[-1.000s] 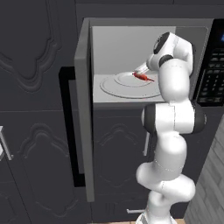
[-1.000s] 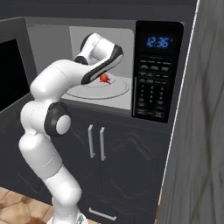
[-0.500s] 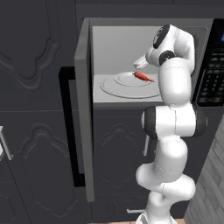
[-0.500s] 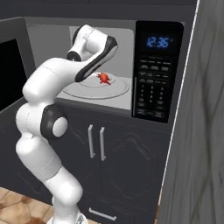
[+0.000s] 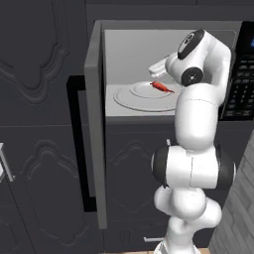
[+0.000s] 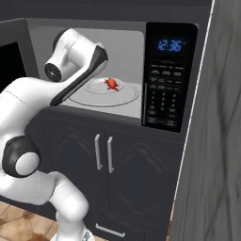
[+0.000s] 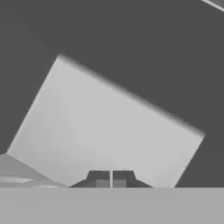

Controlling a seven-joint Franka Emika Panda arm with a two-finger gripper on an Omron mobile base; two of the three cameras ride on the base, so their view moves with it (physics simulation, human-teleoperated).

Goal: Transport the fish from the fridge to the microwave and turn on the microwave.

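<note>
The small red-orange fish (image 5: 161, 87) (image 6: 111, 83) lies on the round turntable (image 5: 130, 98) (image 6: 96, 98) inside the open microwave (image 5: 149, 44) (image 6: 132, 47). My gripper (image 5: 152, 68) (image 7: 110, 180) hangs just above and to the left of the fish, clear of it. Its fingertips are pressed together with nothing between them, and they face the pale back wall of the microwave. The fridge is out of view.
The microwave door (image 5: 95, 134) stands swung out to the left, with its black handle (image 5: 74, 144) facing outward. The black keypad panel (image 6: 164, 94) with a lit blue clock sits right of the cavity. Dark cabinets (image 6: 108, 164) lie below. A grey wall (image 6: 212, 141) stands at the right.
The fingers have closed on nothing. The hand has lifted and drawn back from the fish, which stays on the turntable.
</note>
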